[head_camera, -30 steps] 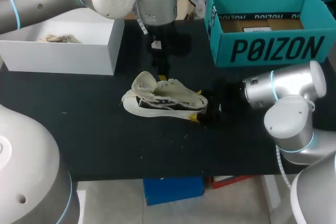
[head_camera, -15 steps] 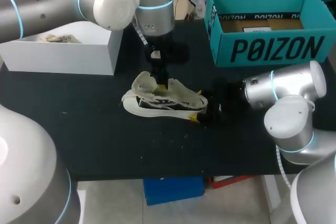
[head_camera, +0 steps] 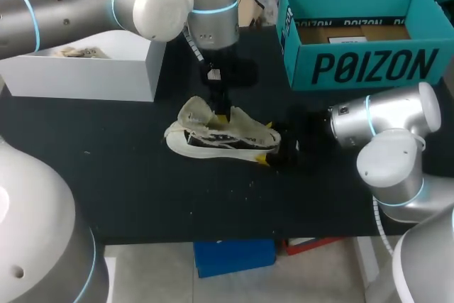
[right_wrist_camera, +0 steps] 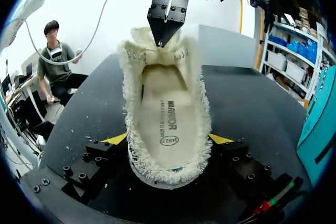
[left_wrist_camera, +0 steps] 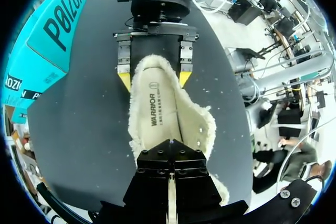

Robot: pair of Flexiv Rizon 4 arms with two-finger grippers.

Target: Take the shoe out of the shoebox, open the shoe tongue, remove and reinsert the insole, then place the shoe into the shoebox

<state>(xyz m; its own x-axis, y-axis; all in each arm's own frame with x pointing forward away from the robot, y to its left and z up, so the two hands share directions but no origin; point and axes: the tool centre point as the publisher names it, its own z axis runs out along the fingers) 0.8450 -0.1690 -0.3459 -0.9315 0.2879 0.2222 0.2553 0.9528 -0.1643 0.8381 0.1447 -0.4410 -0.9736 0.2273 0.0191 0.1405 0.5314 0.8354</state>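
Note:
A cream fleece-lined shoe point(head_camera: 206, 141) lies on the black table point(head_camera: 128, 182), toe to the left. Its printed insole point(right_wrist_camera: 167, 121) rests inside. My right gripper point(head_camera: 265, 142) holds the heel, one yellow tip pressed on each side; in its own view the shoe point(right_wrist_camera: 131, 103) fills the gap between the fingers point(right_wrist_camera: 116, 139). My left gripper point(head_camera: 223, 115) points straight down, shut, its tip at the raised tongue point(right_wrist_camera: 157, 53). I see nothing between its fingers. In the left wrist view the shut fingers point(left_wrist_camera: 170, 153) hover over the shoe's opening point(left_wrist_camera: 160, 114).
The teal shoebox point(head_camera: 355, 69) stands open at the back right. A white box point(head_camera: 85, 76) with something pale inside sits at the back left. Bare black table lies in front of the shoe.
My left gripper has come down and slightly right, from above the shoe to its tongue. The right gripper and the shoe have stayed put.

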